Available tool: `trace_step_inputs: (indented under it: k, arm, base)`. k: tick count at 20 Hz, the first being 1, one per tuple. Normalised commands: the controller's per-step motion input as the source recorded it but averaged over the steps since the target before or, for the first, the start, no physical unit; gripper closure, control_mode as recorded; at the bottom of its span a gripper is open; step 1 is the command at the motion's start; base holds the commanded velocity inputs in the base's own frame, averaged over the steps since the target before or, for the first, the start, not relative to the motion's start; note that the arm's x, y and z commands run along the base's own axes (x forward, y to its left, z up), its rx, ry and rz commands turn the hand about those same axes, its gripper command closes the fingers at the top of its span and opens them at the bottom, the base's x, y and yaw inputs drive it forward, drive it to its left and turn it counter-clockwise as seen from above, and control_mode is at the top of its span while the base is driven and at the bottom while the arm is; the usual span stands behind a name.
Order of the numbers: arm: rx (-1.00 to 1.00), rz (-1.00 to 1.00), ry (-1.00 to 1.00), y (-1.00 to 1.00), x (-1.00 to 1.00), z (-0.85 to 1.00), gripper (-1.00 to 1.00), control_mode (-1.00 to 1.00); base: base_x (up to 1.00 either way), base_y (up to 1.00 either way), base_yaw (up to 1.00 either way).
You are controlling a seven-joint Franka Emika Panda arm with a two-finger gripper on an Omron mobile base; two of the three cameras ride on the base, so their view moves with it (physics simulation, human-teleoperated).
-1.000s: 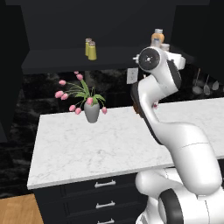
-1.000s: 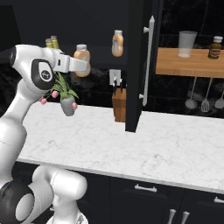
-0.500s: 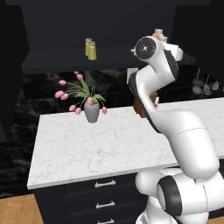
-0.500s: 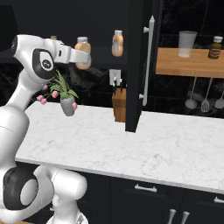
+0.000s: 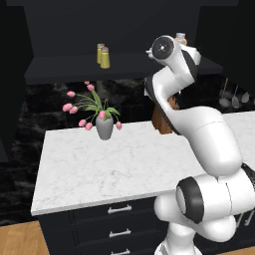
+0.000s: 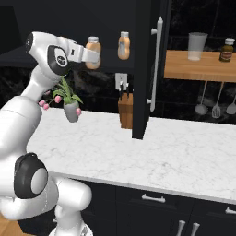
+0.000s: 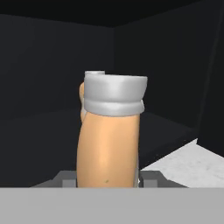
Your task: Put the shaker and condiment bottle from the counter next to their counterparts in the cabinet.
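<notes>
From the left base view my arm rises from the lower right and reaches up to the black cabinet. Just the grey-capped top of the orange bottle peeks over my wrist, at the right end of the shelf. Two small yellow-green shakers with grey caps stand touching, side by side, near the middle of that shelf. Below, a grey vase of pink tulips sits near the back edge of the white marble worktop, towards its left end.

From the right base view my hand is closed around the orange bottle: squat, rounded, with a pale grey cap on top, upright, up at shelf level. A second orange bottle of the same look stands near it to the right, apart from it, close to the open cabinet door. A knife block stands at the back of the worktop, beside the door's lower edge.

In the hand view the held bottle stands straight up between my fingers, which press in on both sides of its lower body. Its body is smooth orange and its cap a wide pale grey band. Behind it, the cap of another bottle just shows. Dark cabinet walls lie beyond, with a corner of white worktop at lower right.
</notes>
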Motion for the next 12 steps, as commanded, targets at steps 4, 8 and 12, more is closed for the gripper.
trace_step_inputs:
  k: [4, 8, 12]
  arm:
    - [0.05, 0.01, -0.06, 0.0, 0.47, 0.0, 1.0, -1.0]
    - [0.0, 0.03, -0.09, -0.07, 0.38, -0.08, 1.0, -1.0]
    - [0.0, 0.02, -0.08, -0.06, 0.41, -0.1, 1.0, -1.0]
  base:
    - [0.0, 0.0, 0.0]
    - [0.0, 0.0, 0.0]
    - [0.0, 0.0, 0.0]
